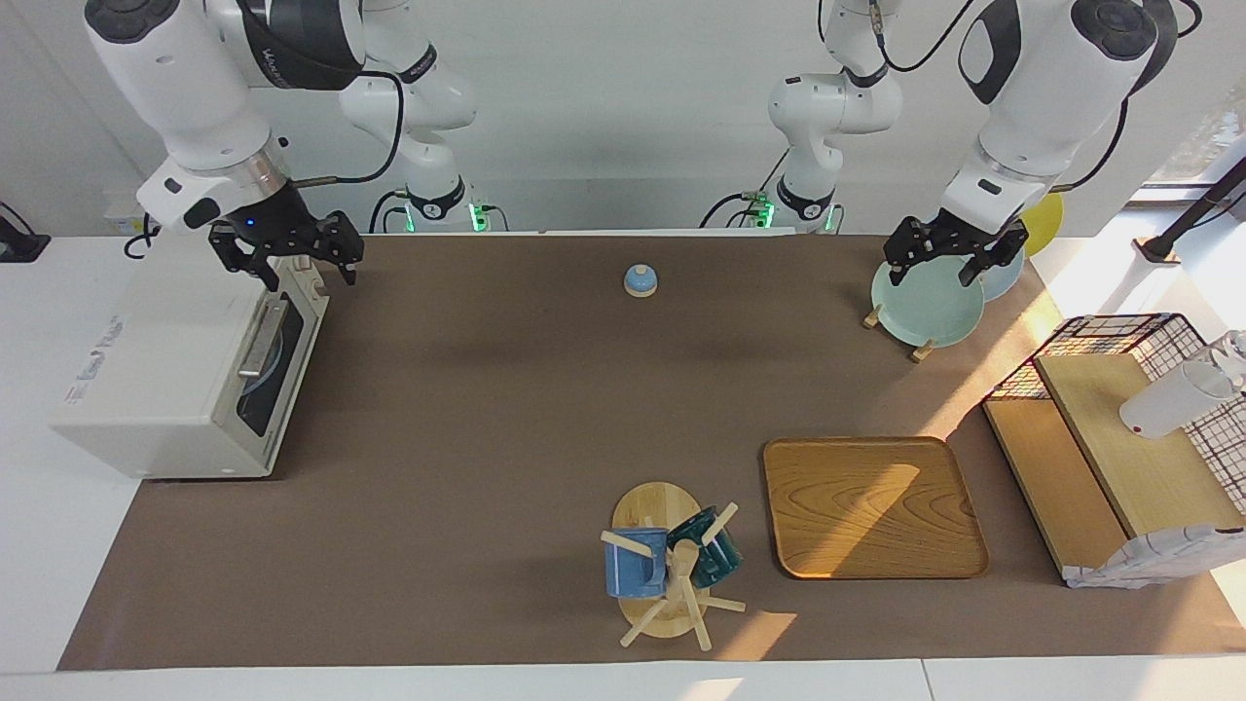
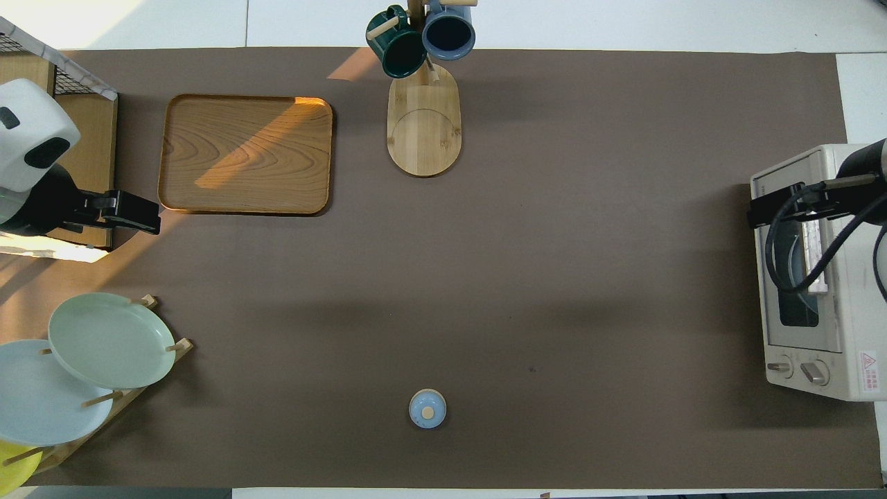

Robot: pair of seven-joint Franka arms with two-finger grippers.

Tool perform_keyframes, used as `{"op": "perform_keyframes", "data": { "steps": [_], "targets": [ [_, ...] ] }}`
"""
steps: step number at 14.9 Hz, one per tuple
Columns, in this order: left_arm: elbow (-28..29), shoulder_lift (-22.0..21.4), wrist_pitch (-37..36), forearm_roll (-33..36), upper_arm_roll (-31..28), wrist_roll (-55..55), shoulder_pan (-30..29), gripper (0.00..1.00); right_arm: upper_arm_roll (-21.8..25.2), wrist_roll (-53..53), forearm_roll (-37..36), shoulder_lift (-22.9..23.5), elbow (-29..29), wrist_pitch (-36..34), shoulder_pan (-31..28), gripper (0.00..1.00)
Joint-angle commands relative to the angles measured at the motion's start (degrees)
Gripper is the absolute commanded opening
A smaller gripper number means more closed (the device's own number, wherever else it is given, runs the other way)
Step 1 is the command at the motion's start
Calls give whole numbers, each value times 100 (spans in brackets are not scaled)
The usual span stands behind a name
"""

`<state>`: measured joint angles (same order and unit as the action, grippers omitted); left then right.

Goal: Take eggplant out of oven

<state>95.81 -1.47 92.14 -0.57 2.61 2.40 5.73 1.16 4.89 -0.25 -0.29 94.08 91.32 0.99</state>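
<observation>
Mug rack [image 1: 670,574] beside wooden tray [image 1: 871,506], closed oven [image 1: 185,380] under open right pincer [image 1: 287,255], left pincer [image 1: 952,251] open high between tray and plates [image 1: 925,304]

Oven [image 1: 185,370] door is staying shut, dark glass showing a round plate sitting inside; yellow plate [image 2: 12,466] is getting cut off at overhead view's corner.

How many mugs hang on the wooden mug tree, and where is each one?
2. The blue mug hangs on the side toward the right arm's end of the table; the dark green mug hangs beside it, toward the left arm's end. None seems hidden.
</observation>
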Motion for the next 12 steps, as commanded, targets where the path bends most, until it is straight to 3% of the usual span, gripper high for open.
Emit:
{"op": "perform_keyframes", "data": {
  "steps": [1,5,8,9,10,11,12],
  "targets": [
    [-27,-28,-39,93,20,-29,-28,100,-11,-103,130,-15,-4,-35,-55,100],
    [-27,-28,-39,93,20,-29,-28,100,-11,-111,86,-24,5,-26,-20,100],
    [-27,-28,-39,93,11,-20,-28,100,-11,37,86,-199,381,175,-73,100],
    [-27,-28,-39,93,20,-20,-28,100,6,264,86,-243,505,237,-90,94],
    [-27,-28,-39,93,20,-20,-28,100,15,501,86,-261,549,298,-143,42],
    [-27,-28,-39,101,11,-20,-28,100,15,599,69,-288,602,334,-178,0],
    [-27,-28,-39,93,20,-29,-28,100,7,635,69,-340,768,395,-317,0]
  ]
}}
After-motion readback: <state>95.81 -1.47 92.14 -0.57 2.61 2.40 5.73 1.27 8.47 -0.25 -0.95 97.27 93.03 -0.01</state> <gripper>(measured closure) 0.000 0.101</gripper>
